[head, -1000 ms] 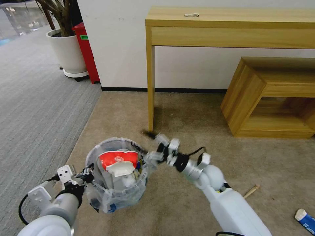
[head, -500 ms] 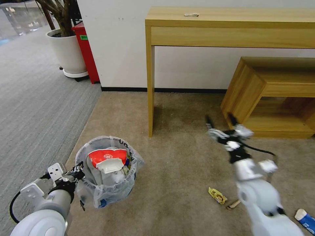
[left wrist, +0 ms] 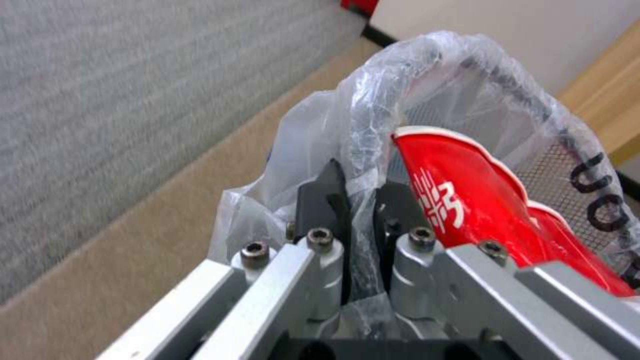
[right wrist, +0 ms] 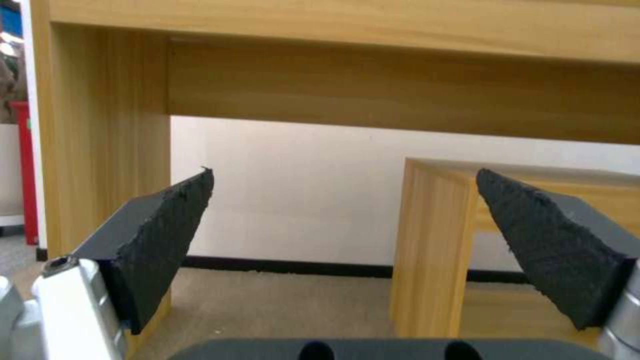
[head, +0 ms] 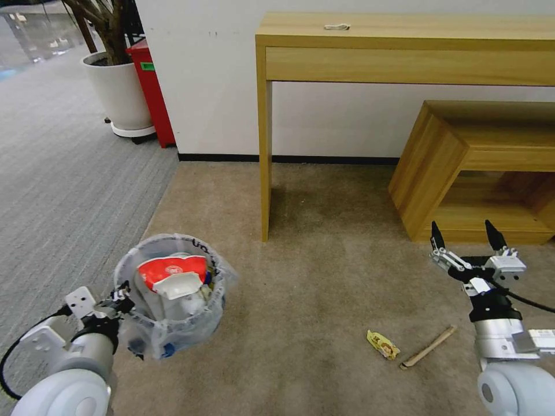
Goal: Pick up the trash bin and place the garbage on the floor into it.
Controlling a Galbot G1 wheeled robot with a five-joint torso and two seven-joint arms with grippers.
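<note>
small pale object (head: 337, 26) on desk, unidentifiable

White rounded arms, silver wrists, black cables, black-fingered tools

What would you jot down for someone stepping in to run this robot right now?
Left gripper: shut on the rim of the small round bag-lined trash bin, held at the robot's left.
Right gripper: open, empty, raised at the right near the low wooden shelf.
Done: red-white paper bowl and other litter are in the bin.
Left: yellow crumpled wrapper and wooden stick lie on the beige carpet.
</note>
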